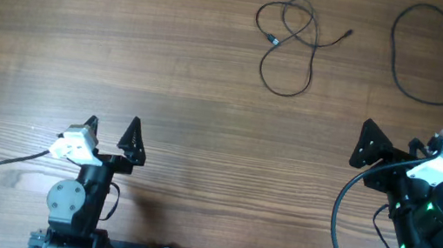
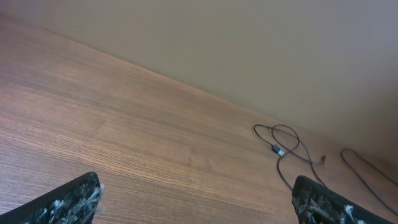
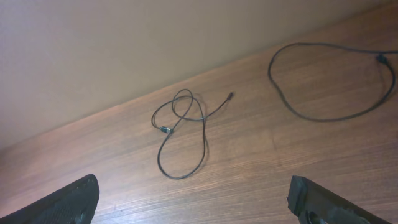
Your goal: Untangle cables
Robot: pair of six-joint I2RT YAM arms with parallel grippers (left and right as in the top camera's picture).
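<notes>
Lying near the top centre of the overhead view, the small cable tangle is thin black wire curled into a few overlapping loops on the wooden table. One small plug end points off to the right and another plug sits at the left side of the loops. Whether it is one wire or several crossing each other cannot be told.

To its right, in the upper right corner of that view, the large cable loop makes one wide open curve, apart from the tangle and partly running off the frame edge.

Low in the lower left of the overhead frame, the left gripper has its jaws spread wide with nothing between them. It is well apart from both cables. From its own wrist camera the tangle shows far off at the right.

At the lower right, the right gripper is likewise spread wide and empty. It sits below the large loop without touching it. Its wrist camera shows the tangle near the middle of the frame and the large loop at the upper right, both beyond the fingertips.
</notes>
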